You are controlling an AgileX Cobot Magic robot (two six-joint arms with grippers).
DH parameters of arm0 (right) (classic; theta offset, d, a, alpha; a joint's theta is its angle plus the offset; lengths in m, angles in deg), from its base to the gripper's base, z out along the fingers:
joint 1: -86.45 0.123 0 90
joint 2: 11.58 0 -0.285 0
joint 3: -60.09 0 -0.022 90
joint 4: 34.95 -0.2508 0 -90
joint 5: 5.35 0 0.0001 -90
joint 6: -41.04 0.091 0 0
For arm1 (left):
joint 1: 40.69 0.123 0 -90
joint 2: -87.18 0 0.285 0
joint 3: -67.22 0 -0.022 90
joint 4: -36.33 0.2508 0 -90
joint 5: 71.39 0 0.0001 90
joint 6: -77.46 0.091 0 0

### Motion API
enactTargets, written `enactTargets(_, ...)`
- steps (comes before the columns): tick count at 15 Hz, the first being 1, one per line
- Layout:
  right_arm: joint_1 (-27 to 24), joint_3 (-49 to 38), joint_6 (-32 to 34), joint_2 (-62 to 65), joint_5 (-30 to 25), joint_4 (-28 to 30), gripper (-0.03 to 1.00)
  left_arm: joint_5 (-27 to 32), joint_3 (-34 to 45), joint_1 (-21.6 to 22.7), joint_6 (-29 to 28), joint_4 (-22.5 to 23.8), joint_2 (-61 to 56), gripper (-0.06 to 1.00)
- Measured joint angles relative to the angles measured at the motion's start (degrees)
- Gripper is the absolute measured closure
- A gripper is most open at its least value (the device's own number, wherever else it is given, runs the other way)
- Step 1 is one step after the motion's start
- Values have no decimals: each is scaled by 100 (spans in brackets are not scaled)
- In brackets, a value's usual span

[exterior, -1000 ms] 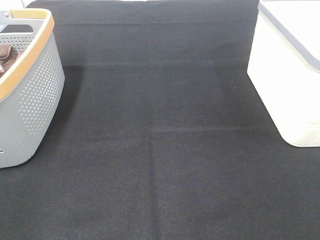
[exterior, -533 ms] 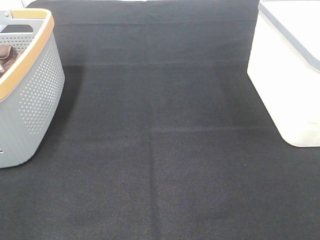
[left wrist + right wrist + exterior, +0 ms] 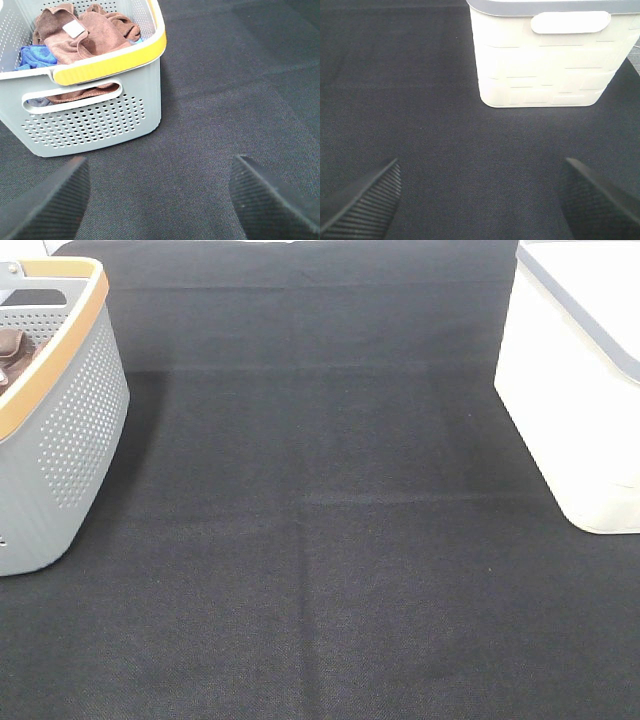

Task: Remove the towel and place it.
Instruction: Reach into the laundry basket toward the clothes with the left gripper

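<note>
The reddish-brown towel [image 3: 85, 31] lies crumpled inside the grey basket [image 3: 100, 120], its small white tag facing up; a sliver of the towel [image 3: 10, 348] shows over the basket [image 3: 70, 430] rim at the far left of the high view. My left gripper [image 3: 157, 200] is open, hovering over the black cloth a short way in front of the basket's handle side, holding nothing. Facing the white bin [image 3: 545, 60], my right gripper [image 3: 480, 202] is also open and empty. Neither gripper appears in the high view.
A blue cloth [image 3: 32, 56] lies beside the towel inside the basket. The white bin [image 3: 580, 380] with a grey rim stands at the right edge. Black fabric [image 3: 320, 540] covers the table between the two containers.
</note>
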Motion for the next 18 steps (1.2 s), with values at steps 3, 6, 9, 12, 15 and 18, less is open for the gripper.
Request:
enactTargets(3, 0, 0, 0, 0, 0, 0, 16, 0, 0, 0, 0, 0, 0, 20)
enactTargets(6, 0, 0, 0, 0, 0, 0, 16, 0, 0, 0, 0, 0, 0, 20)
enactTargets(9, 0, 0, 0, 0, 0, 0, 16, 0, 0, 0, 0, 0, 0, 20)
enactTargets(12, 0, 0, 0, 0, 0, 0, 16, 0, 0, 0, 0, 0, 0, 20)
enactTargets(15, 0, 0, 0, 0, 0, 0, 16, 0, 0, 0, 0, 0, 0, 20)
enactTargets(18, 0, 0, 0, 0, 0, 0, 16, 0, 0, 0, 0, 0, 0, 20)
